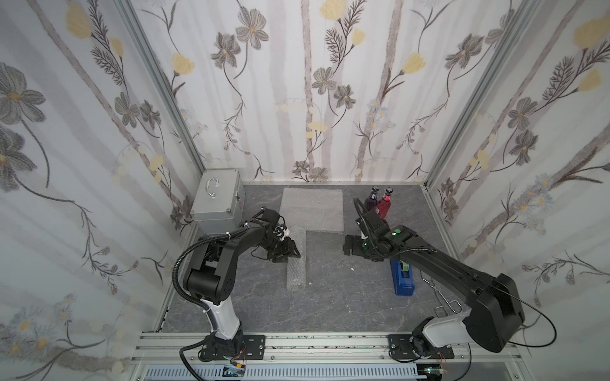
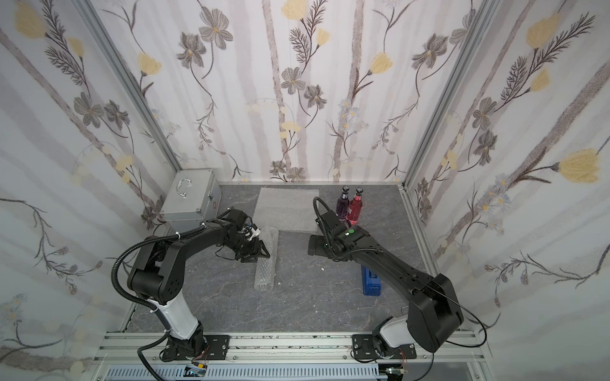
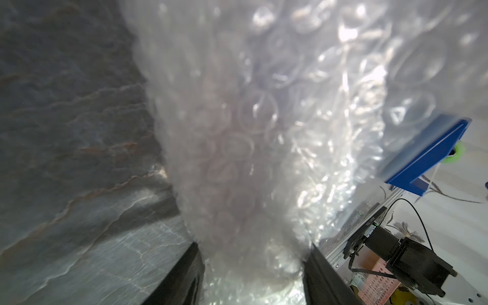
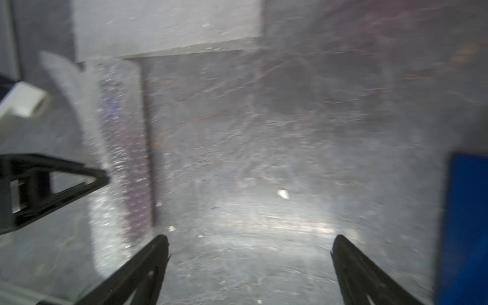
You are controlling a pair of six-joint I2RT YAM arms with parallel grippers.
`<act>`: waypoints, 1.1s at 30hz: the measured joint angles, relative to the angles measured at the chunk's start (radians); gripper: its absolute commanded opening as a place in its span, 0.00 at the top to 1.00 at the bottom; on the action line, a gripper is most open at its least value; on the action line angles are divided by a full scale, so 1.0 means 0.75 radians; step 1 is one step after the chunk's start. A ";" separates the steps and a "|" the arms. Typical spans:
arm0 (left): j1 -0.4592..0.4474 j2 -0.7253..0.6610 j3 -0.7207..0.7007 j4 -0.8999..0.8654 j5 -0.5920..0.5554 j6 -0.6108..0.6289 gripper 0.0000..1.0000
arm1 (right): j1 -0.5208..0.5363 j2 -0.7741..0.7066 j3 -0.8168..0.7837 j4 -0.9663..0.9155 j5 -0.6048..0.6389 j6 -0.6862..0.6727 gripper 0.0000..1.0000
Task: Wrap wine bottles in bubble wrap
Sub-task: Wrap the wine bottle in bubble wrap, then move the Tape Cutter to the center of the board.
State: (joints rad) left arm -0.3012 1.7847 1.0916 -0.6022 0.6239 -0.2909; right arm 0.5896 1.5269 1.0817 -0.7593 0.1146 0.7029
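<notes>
Seen from above, in both top views: left claw [image 1: 288, 254] astride the bubble-wrap roll [image 1: 295, 273], about midway along it, on the grey table [image 1: 330, 297]; roll laid front to back, its far end meeting the flat bubble-wrap sheet [image 1: 312, 207] spread farther back. Over bare table, right claw [image 1: 347, 245] spread wide, near the sheet's front corner, apart from the roll and empty. Upright at the back, side by side and unwrapped, behind the right wrist: purple bottle [image 1: 372, 201] and red-pink bottle [image 1: 385, 204]. Partly under the right forearm, blue tape dispenser [image 1: 403, 278]; in the back left corner, silver case [image 1: 216, 198]. From the left wrist camera: roll [image 3: 237, 137] filling the gap between the two black fingers [image 3: 182, 277], wrap pressed against both, left claw [image 3: 253, 245] partway closed and holding it; blue tape dispenser [image 3: 427, 155] beyond the roll. From the right wrist camera, blurred: right claw [image 4: 249, 245] with fingers [image 4: 150, 264] far apart and only table between them; roll [image 4: 118, 163] off to one side, clear of both fingers, a purple streak showing through the wrap; tip of one left-claw finger [image 4: 100, 178] against the roll's far flank; flat bubble-wrap sheet [image 4: 163, 26] beyond, blue tape dispenser [image 4: 467, 224] at the opposite side.
</notes>
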 measured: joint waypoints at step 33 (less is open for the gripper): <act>0.001 -0.017 -0.021 0.025 -0.004 -0.001 0.42 | -0.500 0.166 -0.193 0.084 0.106 -0.292 0.58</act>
State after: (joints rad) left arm -0.3004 1.7721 1.0760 -0.5835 0.6209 -0.2913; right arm 0.2142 1.6516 0.9367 -0.6960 0.1944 0.4839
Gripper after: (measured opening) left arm 0.582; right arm 0.475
